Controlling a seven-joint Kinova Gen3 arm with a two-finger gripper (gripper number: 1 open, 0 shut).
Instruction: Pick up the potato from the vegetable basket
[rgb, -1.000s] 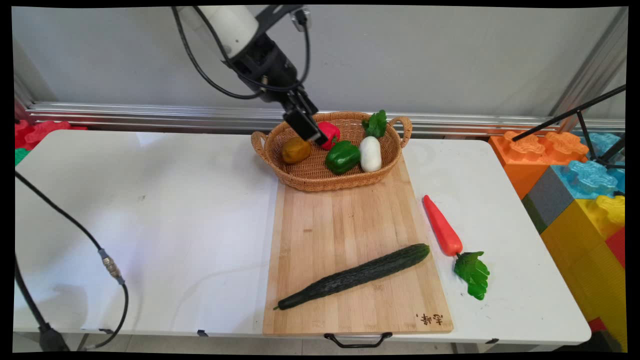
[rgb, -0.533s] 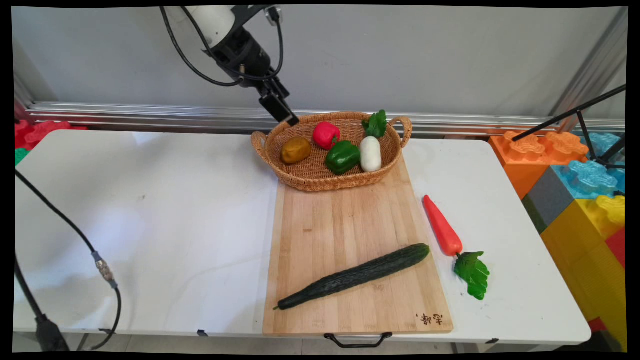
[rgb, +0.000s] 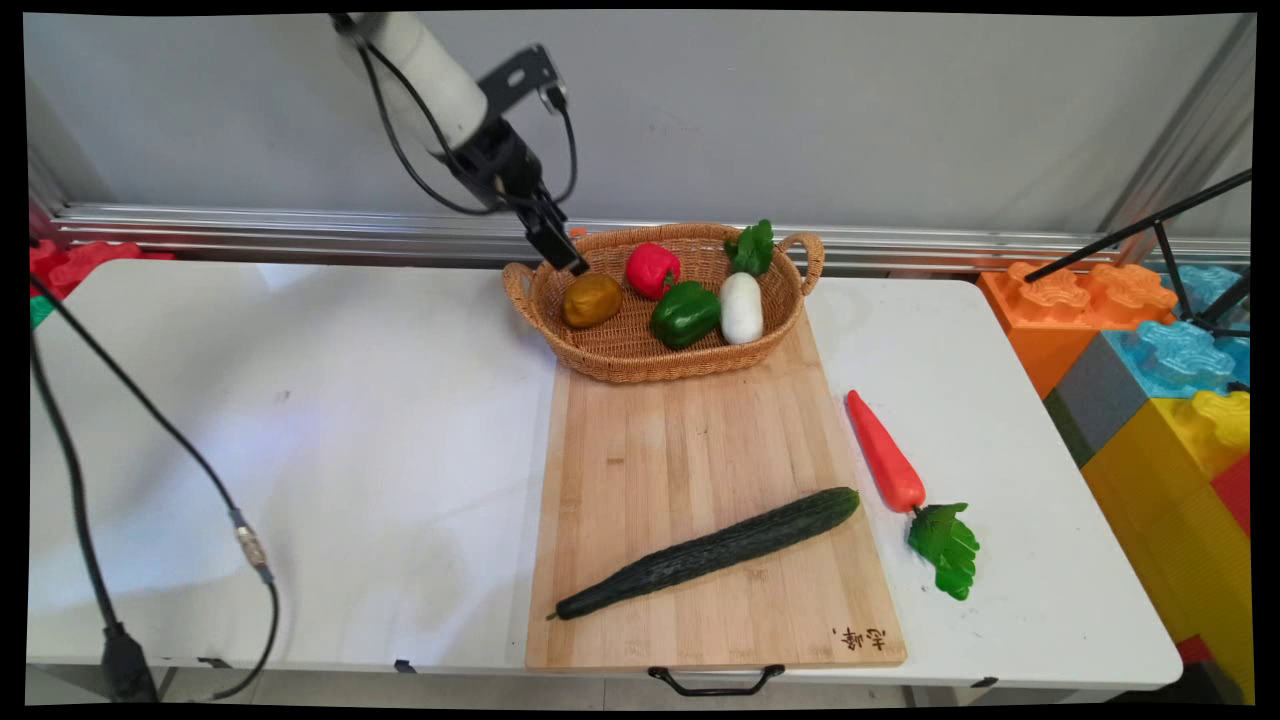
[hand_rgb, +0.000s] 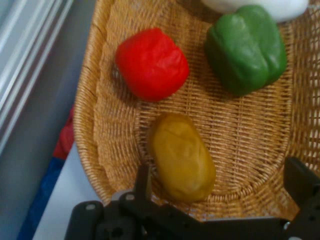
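Tool (hand_rgb: 220, 187) over basket (rgb: 620, 360) — one potato (hand_rgb: 182, 157), two peppers.

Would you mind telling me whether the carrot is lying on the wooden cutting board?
No, the carrot lies on the white table just off the right edge of the cutting board, which carries only the cucumber and the basket.

Woven wicker basket (rgb: 640, 355), wooden board (rgb: 700, 450)

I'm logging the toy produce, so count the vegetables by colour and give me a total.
Green: 2, green pepper, cucumber
Red: 1, red pepper
Orange: 1, carrot
White: 1, white radish
Yellow-brown: 1, potato
Total: 6
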